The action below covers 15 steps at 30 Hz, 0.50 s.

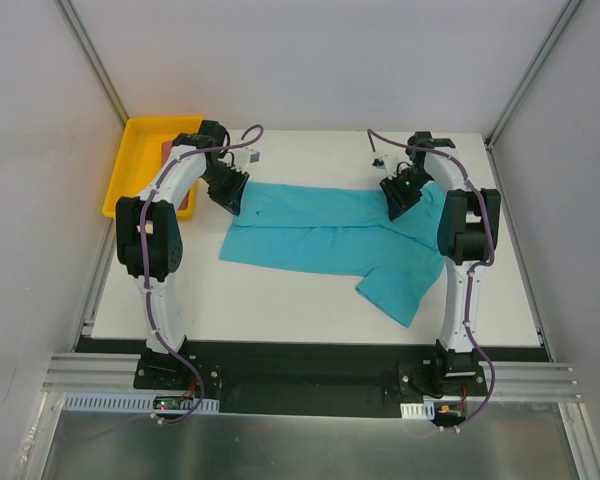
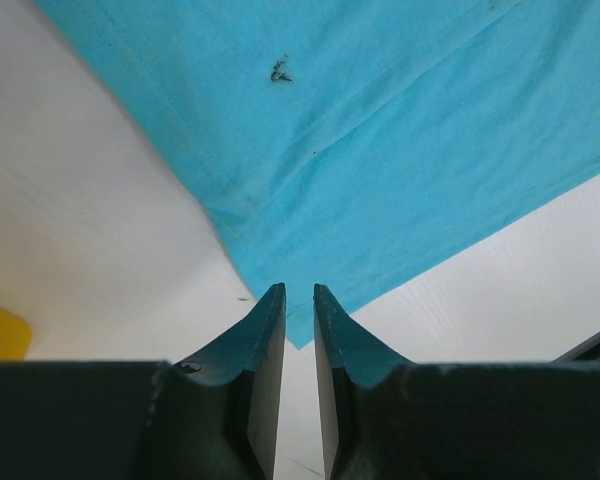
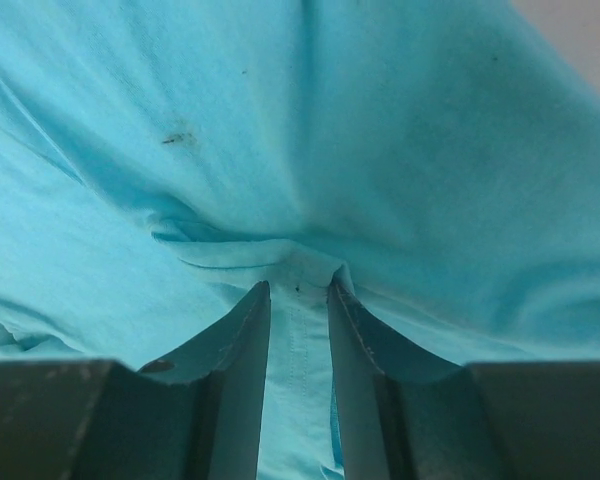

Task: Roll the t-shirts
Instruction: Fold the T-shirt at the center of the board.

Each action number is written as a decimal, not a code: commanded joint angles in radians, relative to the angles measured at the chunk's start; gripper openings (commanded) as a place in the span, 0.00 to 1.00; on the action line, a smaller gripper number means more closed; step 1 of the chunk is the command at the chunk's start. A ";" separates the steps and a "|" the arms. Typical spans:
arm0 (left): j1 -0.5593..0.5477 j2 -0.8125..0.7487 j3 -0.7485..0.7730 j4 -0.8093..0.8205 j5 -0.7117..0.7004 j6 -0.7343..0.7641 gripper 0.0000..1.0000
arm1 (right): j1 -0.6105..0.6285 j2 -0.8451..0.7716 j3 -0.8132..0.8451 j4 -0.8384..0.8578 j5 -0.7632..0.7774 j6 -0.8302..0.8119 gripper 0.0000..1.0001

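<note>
Your right tool [image 3: 300, 287] is closing on a raised fold of the teal t-shirt [image 3: 400, 150] between its tips. Your left tool [image 2: 299, 290], jaws narrowly apart, hovers above the opposite corner. Beyond, the shirt's length runs tool to tool across the desk [image 1: 280, 300].

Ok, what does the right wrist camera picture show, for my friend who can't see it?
A wrinkled teal t-shirt almost fills the view. At the bottom, two dark jaws stand on either side of a bunched-up fold of it.
</note>
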 commanded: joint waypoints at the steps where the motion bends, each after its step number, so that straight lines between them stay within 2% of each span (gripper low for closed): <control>1: -0.013 -0.031 0.013 -0.019 -0.012 0.013 0.17 | 0.008 -0.009 0.005 -0.005 0.002 0.002 0.31; 2: -0.013 -0.031 0.013 -0.021 -0.014 0.011 0.17 | 0.006 -0.010 0.005 -0.002 0.006 0.004 0.29; 5: -0.016 -0.031 0.015 -0.019 -0.015 0.011 0.17 | 0.009 -0.015 0.002 0.007 0.026 0.008 0.14; 6: -0.016 -0.031 0.017 -0.021 -0.015 0.013 0.17 | 0.008 -0.018 0.001 0.012 0.032 0.010 0.05; 7: -0.016 -0.033 0.017 -0.019 -0.015 0.011 0.17 | 0.009 -0.022 -0.004 0.018 0.043 0.013 0.02; 11: -0.016 -0.040 0.023 -0.021 -0.014 0.013 0.17 | 0.017 -0.088 -0.048 0.053 0.074 0.056 0.01; 15: -0.016 -0.039 0.039 -0.019 0.014 0.002 0.18 | 0.058 -0.258 -0.177 0.107 0.081 0.099 0.01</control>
